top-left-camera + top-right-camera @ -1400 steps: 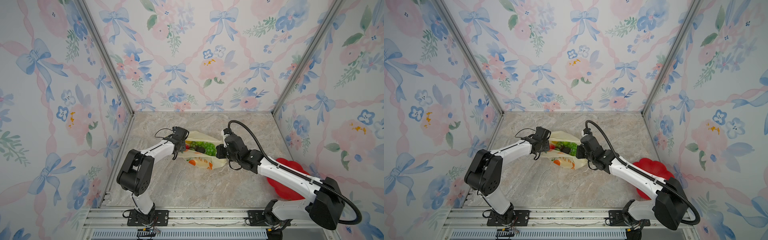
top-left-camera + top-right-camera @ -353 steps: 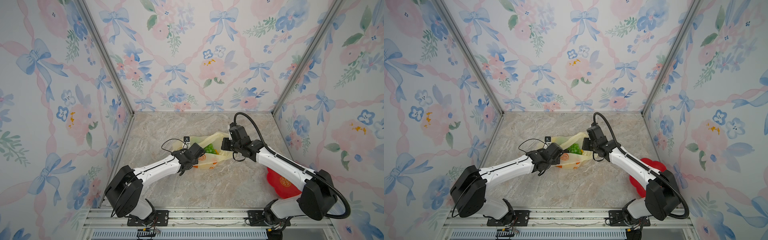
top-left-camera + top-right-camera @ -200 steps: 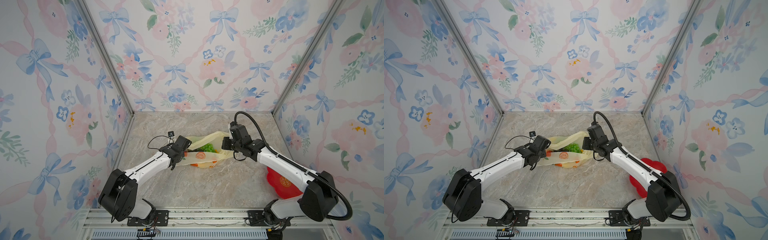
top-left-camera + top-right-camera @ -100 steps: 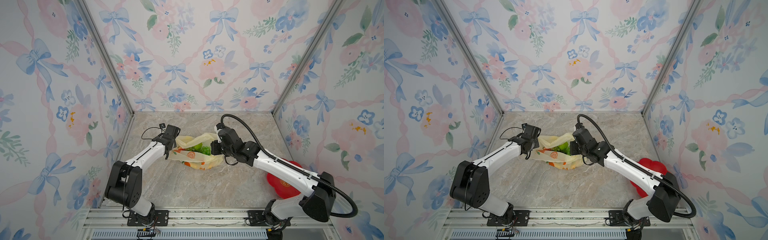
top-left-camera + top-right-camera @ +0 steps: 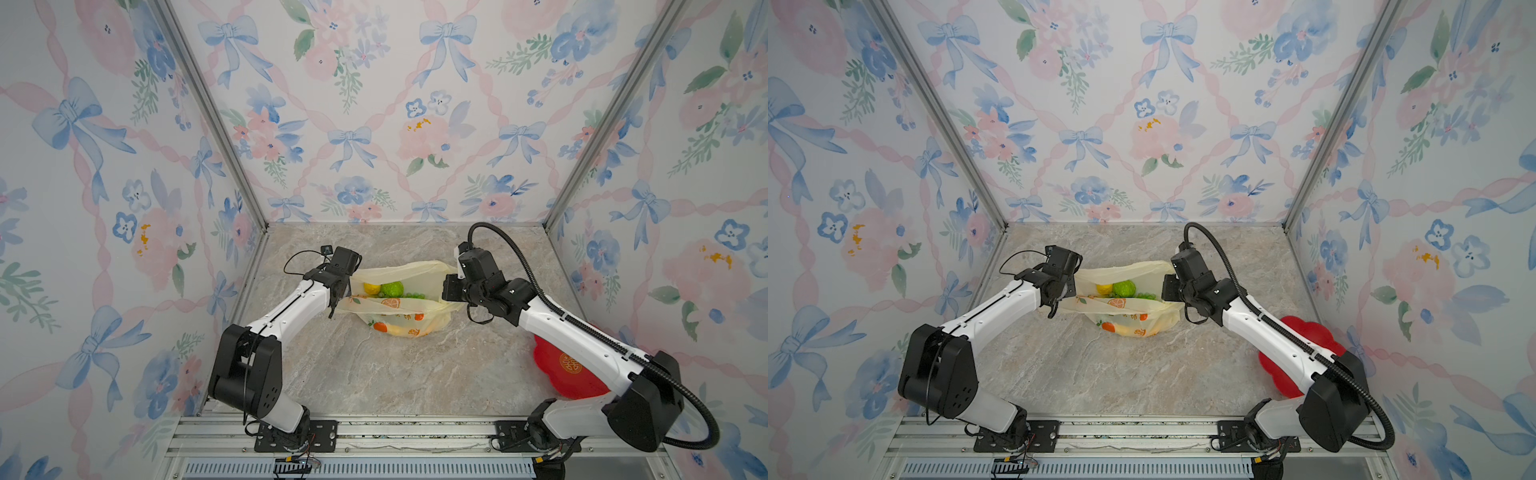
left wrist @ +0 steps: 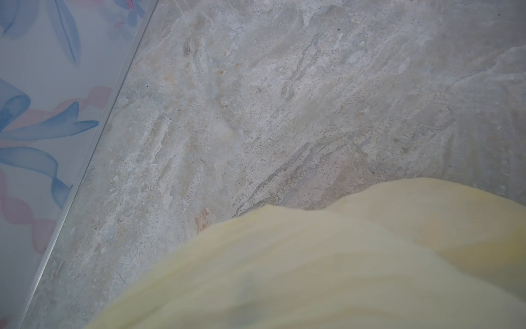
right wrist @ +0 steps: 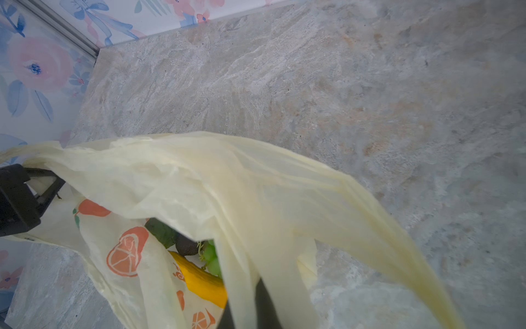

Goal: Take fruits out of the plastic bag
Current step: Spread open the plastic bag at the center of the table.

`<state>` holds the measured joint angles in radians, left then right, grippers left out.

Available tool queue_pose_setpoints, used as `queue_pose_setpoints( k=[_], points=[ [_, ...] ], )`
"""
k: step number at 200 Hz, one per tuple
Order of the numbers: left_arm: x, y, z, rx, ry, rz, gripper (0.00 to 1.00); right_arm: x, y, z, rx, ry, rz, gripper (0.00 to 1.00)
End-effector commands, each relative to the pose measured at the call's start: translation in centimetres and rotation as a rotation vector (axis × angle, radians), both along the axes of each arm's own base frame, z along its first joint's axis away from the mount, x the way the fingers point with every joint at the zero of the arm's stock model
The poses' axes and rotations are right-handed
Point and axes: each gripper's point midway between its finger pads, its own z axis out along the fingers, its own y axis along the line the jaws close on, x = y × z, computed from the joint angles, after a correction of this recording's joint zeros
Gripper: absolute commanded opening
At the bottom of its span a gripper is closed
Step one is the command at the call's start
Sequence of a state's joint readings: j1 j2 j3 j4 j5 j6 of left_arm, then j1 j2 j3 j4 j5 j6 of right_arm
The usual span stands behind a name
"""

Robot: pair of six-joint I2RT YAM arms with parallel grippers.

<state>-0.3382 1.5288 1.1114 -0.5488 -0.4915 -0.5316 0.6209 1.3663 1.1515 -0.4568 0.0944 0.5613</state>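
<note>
The pale yellow plastic bag (image 5: 399,309) (image 5: 1121,309) lies mid-table, its mouth stretched wide between both arms. My left gripper (image 5: 344,287) (image 5: 1068,287) is shut on its left edge; in the left wrist view the plastic bag (image 6: 313,270) hides the jaws. My right gripper (image 5: 446,289) (image 5: 1166,291) is shut on the right handle, with a dark finger (image 7: 264,302) wrapped in plastic. Fruits sit inside: a lemon (image 5: 371,288), a bumpy green fruit (image 5: 392,288), grapes (image 5: 411,296), a banana (image 7: 202,280) and an avocado (image 7: 186,246).
A red flower-shaped plate (image 5: 569,365) (image 5: 1304,332) lies at the front right, partly under my right arm. Flowered walls close in the marble table on three sides. A metal rail runs along the front edge.
The left gripper has closed on the bag's left edge. The right gripper has drawn a little to the right, and the bag's mouth is now stretched wider, but showing less fruit.
</note>
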Motion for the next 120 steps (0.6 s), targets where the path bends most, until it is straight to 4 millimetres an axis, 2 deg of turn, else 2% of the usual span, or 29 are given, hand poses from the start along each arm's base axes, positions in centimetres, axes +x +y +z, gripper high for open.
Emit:
queue_pose_setpoints(
  k=[1,26,51,83,105,120],
  points=[
    [-0.2,0.5,1.3,-0.077,-0.02,0.012,0.0,-0.1,-1.3,0.8,0.06,0.004,-0.011,0.0],
    [-0.1,1.3,0.9,-0.219,-0.054,0.031,0.0,0.9,-3.5,0.2,0.126,0.005,-0.045,0.0],
    [0.2,1.8,-0.2,-0.4,-0.092,0.039,0.0,2.2,-4.3,-0.3,0.232,-0.012,-0.039,0.0],
    [0.8,0.2,-2.7,-0.563,-0.06,-0.003,0.0,3.4,-2.9,-3.8,0.316,0.061,0.002,0.0],
    [1.8,-2.5,-3.7,-0.713,-0.023,-0.098,0.0,3.8,-2.1,-6.8,0.351,0.151,-0.012,0.0],
    [2.1,-4.1,-4.0,-0.713,0.013,-0.155,0.0,3.9,-1.9,-7.7,0.362,0.18,-0.018,0.0]
  ],
)
